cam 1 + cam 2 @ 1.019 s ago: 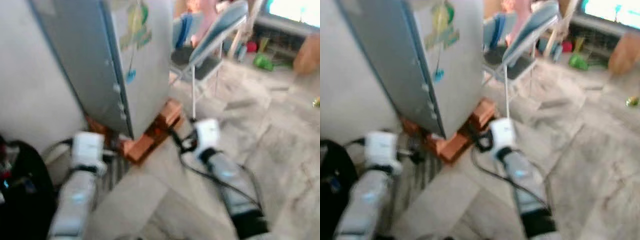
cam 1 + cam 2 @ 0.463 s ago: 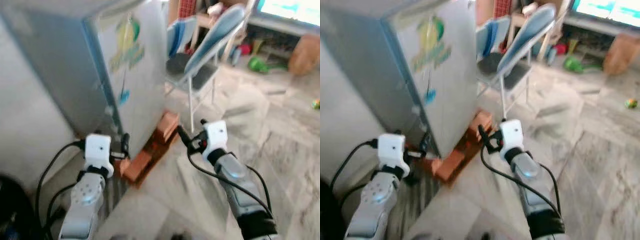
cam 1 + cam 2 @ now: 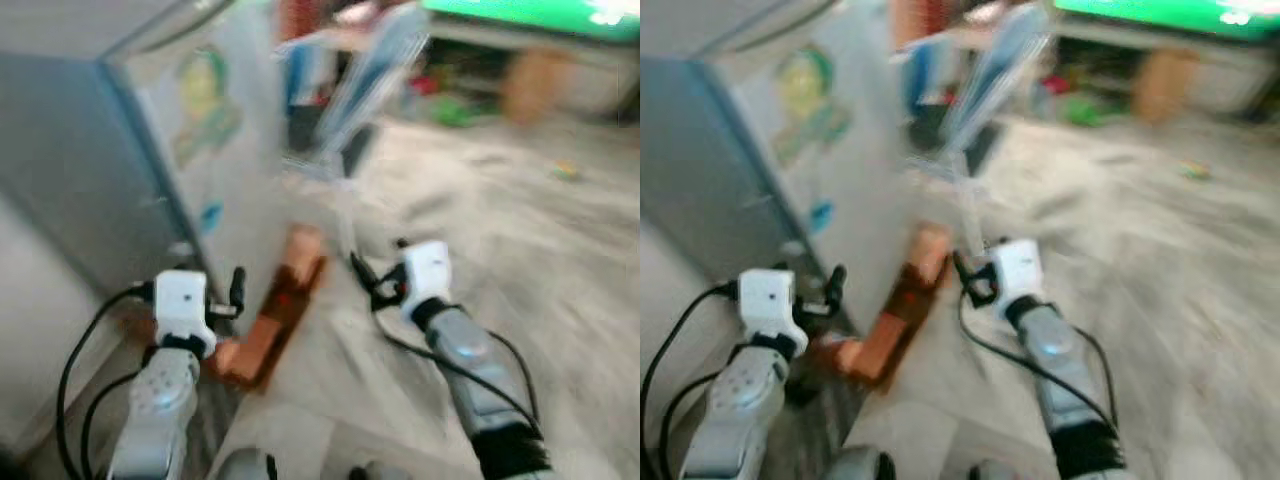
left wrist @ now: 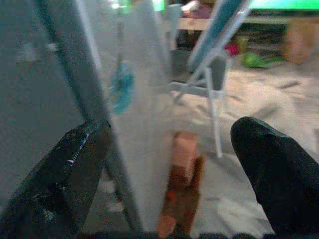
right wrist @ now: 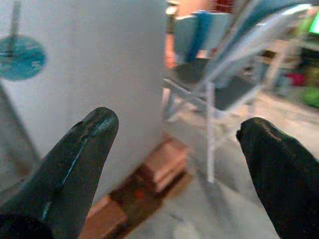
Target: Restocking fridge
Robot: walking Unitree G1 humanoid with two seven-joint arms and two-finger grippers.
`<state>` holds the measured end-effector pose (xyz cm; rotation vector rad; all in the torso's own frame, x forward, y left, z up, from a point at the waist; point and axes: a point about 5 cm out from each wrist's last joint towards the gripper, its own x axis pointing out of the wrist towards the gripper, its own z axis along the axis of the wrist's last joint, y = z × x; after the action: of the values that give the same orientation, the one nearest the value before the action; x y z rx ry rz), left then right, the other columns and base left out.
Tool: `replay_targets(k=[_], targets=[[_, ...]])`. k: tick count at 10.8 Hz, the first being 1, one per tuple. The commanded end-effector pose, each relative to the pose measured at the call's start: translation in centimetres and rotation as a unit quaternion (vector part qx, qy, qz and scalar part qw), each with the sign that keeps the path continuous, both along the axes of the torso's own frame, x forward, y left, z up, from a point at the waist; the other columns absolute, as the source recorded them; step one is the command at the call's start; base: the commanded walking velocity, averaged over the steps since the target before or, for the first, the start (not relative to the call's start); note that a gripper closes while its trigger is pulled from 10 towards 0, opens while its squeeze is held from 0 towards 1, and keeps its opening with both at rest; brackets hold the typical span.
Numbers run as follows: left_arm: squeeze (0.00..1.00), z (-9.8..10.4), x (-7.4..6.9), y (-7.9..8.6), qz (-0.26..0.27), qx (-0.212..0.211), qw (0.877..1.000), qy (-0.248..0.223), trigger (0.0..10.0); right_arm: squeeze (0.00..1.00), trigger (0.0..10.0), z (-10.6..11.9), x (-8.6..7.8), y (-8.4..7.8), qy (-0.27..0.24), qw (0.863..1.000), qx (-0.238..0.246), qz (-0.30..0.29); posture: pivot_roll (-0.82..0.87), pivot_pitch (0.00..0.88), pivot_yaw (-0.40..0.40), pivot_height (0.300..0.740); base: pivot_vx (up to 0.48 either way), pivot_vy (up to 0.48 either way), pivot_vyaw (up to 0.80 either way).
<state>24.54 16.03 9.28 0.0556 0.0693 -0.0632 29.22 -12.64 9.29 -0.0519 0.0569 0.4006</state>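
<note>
A tall grey fridge (image 3: 140,140) with its door closed stands at the left, coloured stickers (image 3: 205,95) on its white front. It rests on orange bricks (image 3: 270,320). My left gripper (image 3: 236,288) hovers close to the fridge's lower front corner, open and empty; the left wrist view has its fingers (image 4: 75,164) spread before the fridge edge (image 4: 94,99). My right gripper (image 3: 378,256) is held over the floor just right of the bricks, open and empty, its fingers (image 5: 79,154) wide apart. The head views are blurred.
A blue-grey folding chair (image 3: 350,100) stands just beyond the fridge, its legs (image 5: 209,134) near the bricks. Farther back are a bright green screen (image 3: 540,12), a brown object (image 3: 530,85) and small clutter. Pale stone floor (image 3: 520,230) spreads out to the right.
The whole picture has shifted and blurred, so the camera has moved. Both arms have shifted a little since a second ago and now hold about the same pose, fingers still open.
</note>
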Motion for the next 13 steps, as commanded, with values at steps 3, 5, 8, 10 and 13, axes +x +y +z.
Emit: replay_targets(k=[3,5,8,10,13], targets=[[0.0,0.3,-0.1,0.5,0.004,0.023,1.0,-0.008,10.0,0.0,10.0,0.0,-0.2,0.8,0.003,1.0,0.009,0.007,0.1,0.096,0.009,0.74,0.0,0.16,-0.14],[0.0,0.7,-0.1,0.4,-0.003,0.022,1.0,-0.016,10.0,0.0,10.0,0.0,-0.2,0.9,0.002,1.0,0.009,0.006,0.1,0.098,0.009,0.74,0.0,0.0,0.0],[0.0,0.7,-0.3,0.2,-0.021,0.011,1.0,-0.016,10.0,0.0,10.0,-0.2,-0.3,0.9,0.012,1.0,0.008,0.003,0.1,0.101,0.005,0.74,0.0,0.0,-0.53],[0.0,0.7,-0.4,0.1,-0.025,0.01,0.999,-0.017,10.0,0.0,10.0,-0.2,-0.6,0.8,0.011,1.0,0.007,0.003,0.1,0.104,0.005,0.74,0.0,0.0,-0.8],[0.0,0.7,-0.6,-0.3,-0.036,0.008,0.999,-0.019,10.0,0.0,10.0,-0.1,-0.7,0.7,0.011,1.0,0.009,0.001,0.1,0.108,0.006,0.74,0.344,0.0,0.0]])
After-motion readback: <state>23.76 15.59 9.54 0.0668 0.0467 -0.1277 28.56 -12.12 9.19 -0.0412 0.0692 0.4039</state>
